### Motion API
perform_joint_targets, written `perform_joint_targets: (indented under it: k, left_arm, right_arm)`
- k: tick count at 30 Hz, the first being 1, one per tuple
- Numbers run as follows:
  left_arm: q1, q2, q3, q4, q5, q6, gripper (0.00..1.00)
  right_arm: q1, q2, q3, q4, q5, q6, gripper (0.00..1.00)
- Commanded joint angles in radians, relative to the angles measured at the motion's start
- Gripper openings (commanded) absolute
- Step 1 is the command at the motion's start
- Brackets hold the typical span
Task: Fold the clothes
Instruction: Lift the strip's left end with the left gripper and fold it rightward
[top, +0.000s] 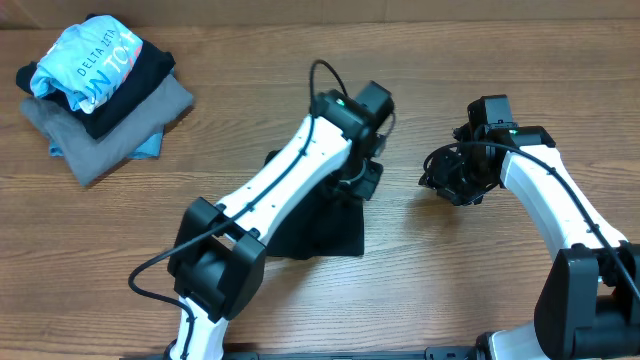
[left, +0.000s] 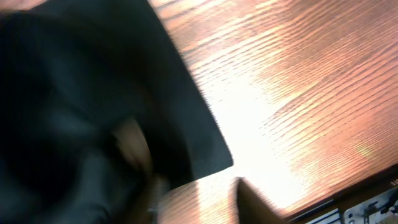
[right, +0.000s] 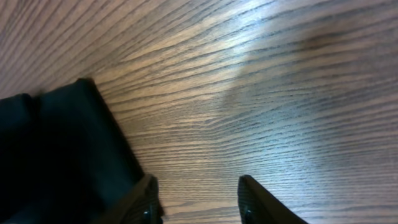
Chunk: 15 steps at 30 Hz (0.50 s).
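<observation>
Where the black garment (top: 320, 232) lies: near the middle of the surface (top: 250, 120), about midway along, folded into a compact rectangle.
Left pincer (top: 362, 183): over the garment's far right corner; jaws seem parted with nothing pinched, though the wrist view is blurred.
Right pincer (right: 196, 200): partly open, empty, over bare wood just right of the cloth.
Step, as judged: squaring the fold; lift straight up so no layer drags.
Cloth: soft, matte, straight-edged.
Surface: smooth, glossy wood grain.
</observation>
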Motion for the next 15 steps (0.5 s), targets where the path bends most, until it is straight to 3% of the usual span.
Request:
perform_joint_targets:
  k: [1,6,10,15]
  left_arm:
    - [-0.018,-0.015,-0.020,0.005,-0.029,-0.050,0.58]
    - [-0.009,-0.016,0.011,-0.045,-0.034,-0.037,0.56]
    - [0.034,-0.016,0.106,-0.172,-0.140,-0.027,0.54]
    - [0.112,-0.016,0.210,-0.269,-0.298,-0.001,0.65]
  right_arm:
    - [-0.004,-0.032,0.021,0.004,0.000,-0.002,0.49]
    - [-0.004,-0.032,0.021,0.005,-0.001,-0.009,0.52]
    - [0.011,-0.032,0.021,0.004,-0.112,-0.161,0.52]
    - [0.098,-0.032,0.019,0.006,-0.203,-0.235,0.53]
